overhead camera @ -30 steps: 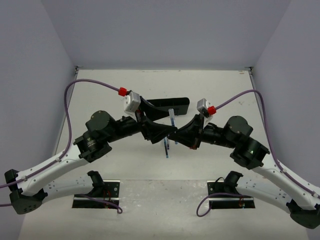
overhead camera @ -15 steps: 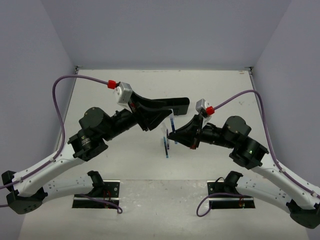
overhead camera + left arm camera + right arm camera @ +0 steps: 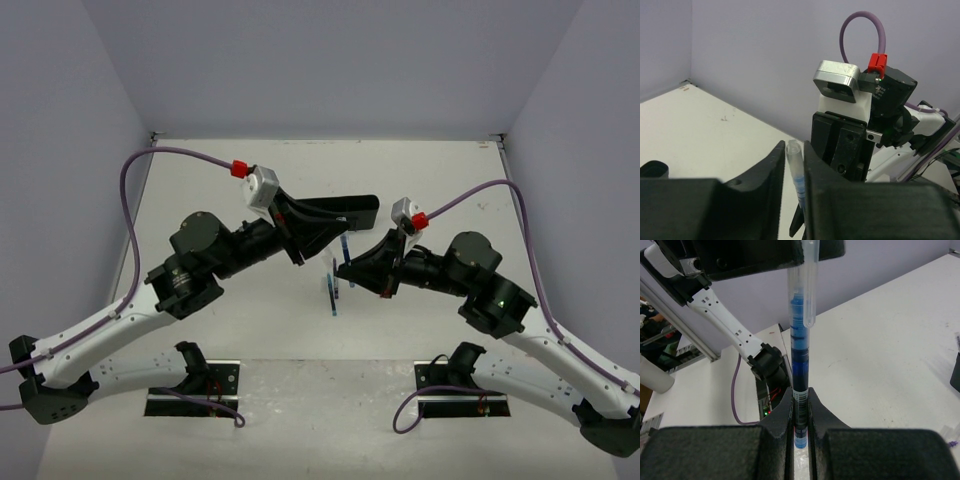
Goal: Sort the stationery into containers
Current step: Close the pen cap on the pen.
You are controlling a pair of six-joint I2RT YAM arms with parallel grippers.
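The blue pen (image 3: 800,365) hangs in the air over the middle of the surface (image 3: 450,190), roughly upright between the two arms, just near of the black tray (image 3: 345,208) and above a few loose pens (image 3: 333,292) lying on the surface. The right gripper (image 3: 800,407) has its fingers clenched on the pen's lower, printed end. The left gripper (image 3: 794,148) has its fingers close on either side of the clear cap end, with the cap tip poking out beyond them, but the pictures do not settle whether those fingers are pressing or only flanking it. This looks like a hand-over or a regrasp, meant to get the pen lying right for the tray. To do it well, only one side should let go, and only once the other is firmly clamped. The receiving fingers should bite on the barrel rather than the slippery cap tip. Neither arm should pull along the pen while both hold it, since that could slide the cap off. The freed gripper should then back away straight and clear of the purple cables before the pen is carried to the far side and laid lengthwise in a compartment.
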